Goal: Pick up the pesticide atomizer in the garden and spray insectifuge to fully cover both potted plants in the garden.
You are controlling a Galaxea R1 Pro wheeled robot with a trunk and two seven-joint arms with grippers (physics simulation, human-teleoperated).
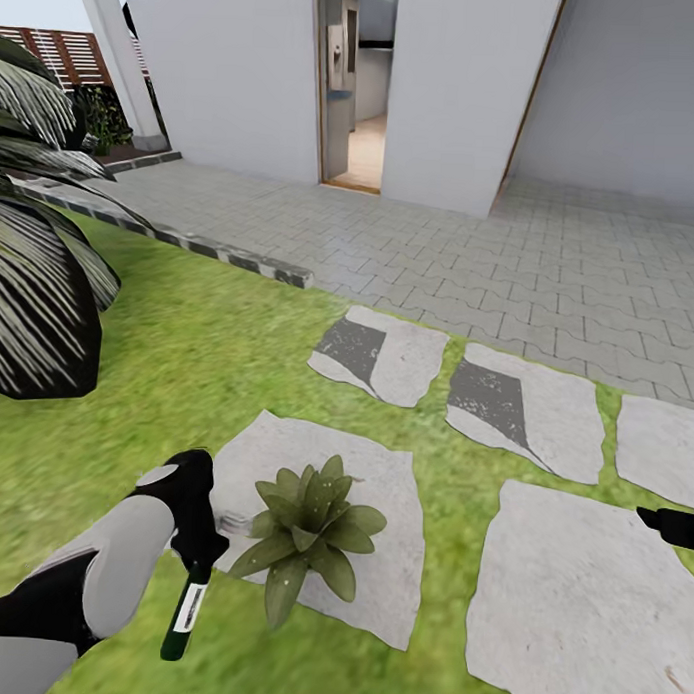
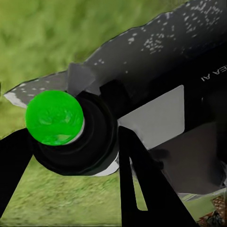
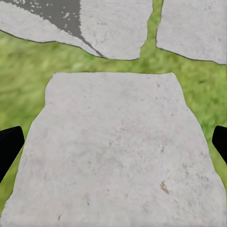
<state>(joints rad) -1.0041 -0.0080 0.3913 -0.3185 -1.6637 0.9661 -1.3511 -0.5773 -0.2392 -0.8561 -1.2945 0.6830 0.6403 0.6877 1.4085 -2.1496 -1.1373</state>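
Observation:
The pesticide atomizer point(image 1: 189, 604), a dark-green bottle with a white label, hangs base-down with my left gripper point(image 1: 202, 550) shut on its upper part. A pale grey piece by the gripper points toward a potted plant point(image 1: 309, 531), a low green rosette standing on a grey stepping stone point(image 1: 382, 488) just right of the bottle. In the left wrist view the atomizer point(image 2: 54, 118) shows end-on as a bright green round top between my black fingers point(image 2: 142, 179). My right gripper point(image 1: 671, 525) hovers open above a large stepping stone point(image 3: 118, 151), fingertips point(image 3: 9, 144) far apart.
A big striped-leaf palm-like plant point(image 1: 39, 276) fills the left side. Several more stepping stones point(image 1: 525, 403) lie in the lawn ahead. Beyond a kerb point(image 1: 240, 258) is grey paving and a white house with an open doorway point(image 1: 358, 87). A brown slatted fence point(image 1: 67, 52) shows far left.

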